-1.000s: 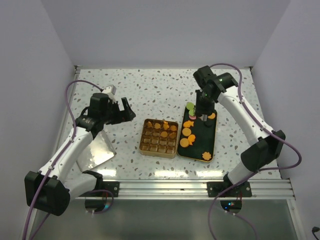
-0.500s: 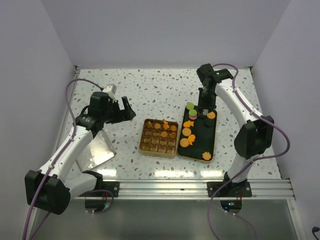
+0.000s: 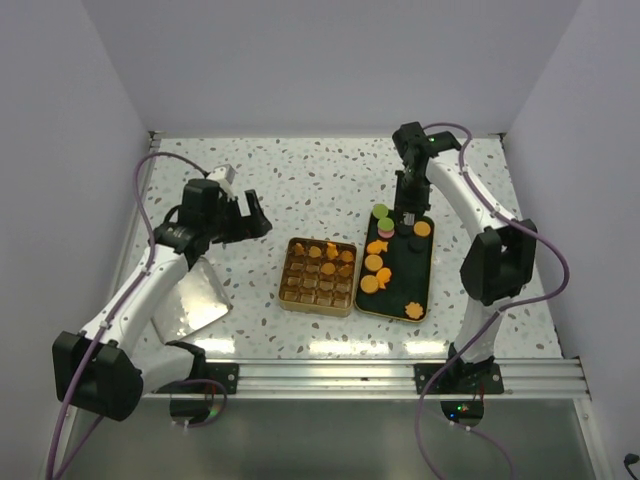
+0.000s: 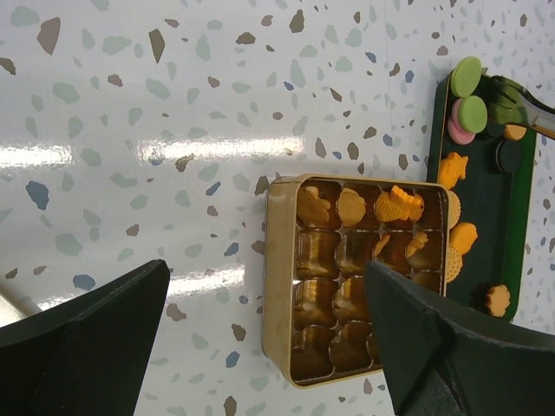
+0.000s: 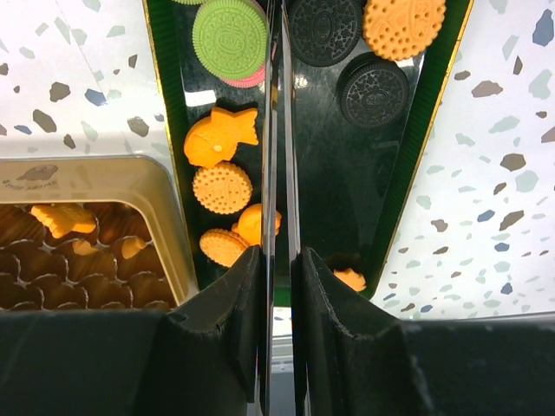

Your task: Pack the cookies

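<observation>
The right gripper point(image 3: 406, 222) hangs over the far end of the dark green tray point(image 3: 404, 270). Its jaws are pressed almost together, with only a slit between them. The wrist view shows metal tongs pinched there, though the gripper's own body hides the tray's near end.

The cookies point(image 3: 369, 285) lie loose along the tray's left half, a fish shape and round discs among them, and 1 flower-shaped piece sits at the near end. More of them fill cells along the far side of the gold tin point(image 3: 316, 309), which stands just left of the tray.

At the tray's far end a green sandwich biscuit point(image 5: 230, 36) rests on a pink one that is mostly covered, beside 2 dark biscuits point(image 5: 373, 91).

The left gripper point(image 3: 252, 215) is held above the speckled bench point(image 3: 320, 180) left of the tin, jaws spread wide. In its wrist view 1 jaw cuts off a corner of the tin. A shiny lid point(image 3: 195, 300) lies partly under the left arm.
</observation>
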`<move>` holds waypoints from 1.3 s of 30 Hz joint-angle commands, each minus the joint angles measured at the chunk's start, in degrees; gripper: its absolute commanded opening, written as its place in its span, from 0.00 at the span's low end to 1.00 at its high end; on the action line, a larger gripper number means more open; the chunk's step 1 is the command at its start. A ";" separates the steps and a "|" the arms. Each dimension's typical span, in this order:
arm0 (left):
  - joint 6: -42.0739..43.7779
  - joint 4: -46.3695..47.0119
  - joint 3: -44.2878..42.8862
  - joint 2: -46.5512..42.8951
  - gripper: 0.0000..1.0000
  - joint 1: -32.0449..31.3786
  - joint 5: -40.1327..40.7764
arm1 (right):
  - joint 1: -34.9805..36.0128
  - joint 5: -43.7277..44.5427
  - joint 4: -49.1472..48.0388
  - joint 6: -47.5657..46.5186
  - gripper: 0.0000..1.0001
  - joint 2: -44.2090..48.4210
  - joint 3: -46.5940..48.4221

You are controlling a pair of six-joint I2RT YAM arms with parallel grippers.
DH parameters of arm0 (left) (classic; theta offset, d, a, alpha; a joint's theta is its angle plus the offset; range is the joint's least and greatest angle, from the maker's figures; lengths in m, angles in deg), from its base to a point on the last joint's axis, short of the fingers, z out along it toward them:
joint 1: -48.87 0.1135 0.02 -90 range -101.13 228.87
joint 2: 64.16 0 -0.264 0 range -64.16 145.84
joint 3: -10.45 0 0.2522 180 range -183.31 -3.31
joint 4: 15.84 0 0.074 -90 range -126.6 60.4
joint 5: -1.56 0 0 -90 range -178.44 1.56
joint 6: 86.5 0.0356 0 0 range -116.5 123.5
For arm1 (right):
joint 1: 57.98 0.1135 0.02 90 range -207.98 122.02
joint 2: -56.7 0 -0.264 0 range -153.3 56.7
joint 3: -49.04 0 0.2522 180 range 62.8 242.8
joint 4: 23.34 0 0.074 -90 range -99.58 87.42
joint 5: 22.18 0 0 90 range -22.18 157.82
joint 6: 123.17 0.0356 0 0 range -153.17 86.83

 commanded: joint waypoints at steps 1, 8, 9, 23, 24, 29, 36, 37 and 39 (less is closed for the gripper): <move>1.60 1.05 -2.93 0.78 1.00 -0.29 0.74 | -1.34 0.66 -3.67 -1.49 0.13 -3.70 2.24; 1.95 1.23 -4.51 2.80 1.00 -0.38 0.82 | -1.87 0.57 -3.50 -1.67 0.12 -9.05 7.77; 1.95 1.23 -4.60 2.97 1.00 -0.29 0.74 | -1.96 0.48 -3.49 -1.67 0.11 -9.76 8.57; 3.09 -0.52 -7.24 4.04 1.00 -0.29 1.17 | -3.19 -0.40 1.16 -1.14 0.10 -19.18 27.65; 3.26 -0.53 -7.15 3.94 1.00 -0.20 1.26 | -3.19 -0.40 1.42 -1.23 0.10 -18.21 27.39; 2.83 -0.18 -6.01 3.15 1.00 -0.20 1.09 | -3.28 0.04 1.69 -1.49 0.11 -11.54 22.65; 2.12 1.32 -5.04 2.89 1.00 -0.29 -0.14 | -3.28 -0.40 2.66 -1.05 0.22 1.55 11.58; 2.04 1.41 -5.04 2.98 1.00 -0.29 -0.32 | -3.28 -0.31 2.74 -1.05 0.23 4.70 8.00; 2.03 1.41 -4.95 2.80 1.00 -0.29 -0.49 | -3.28 -0.57 2.75 -0.61 0.26 8.24 3.94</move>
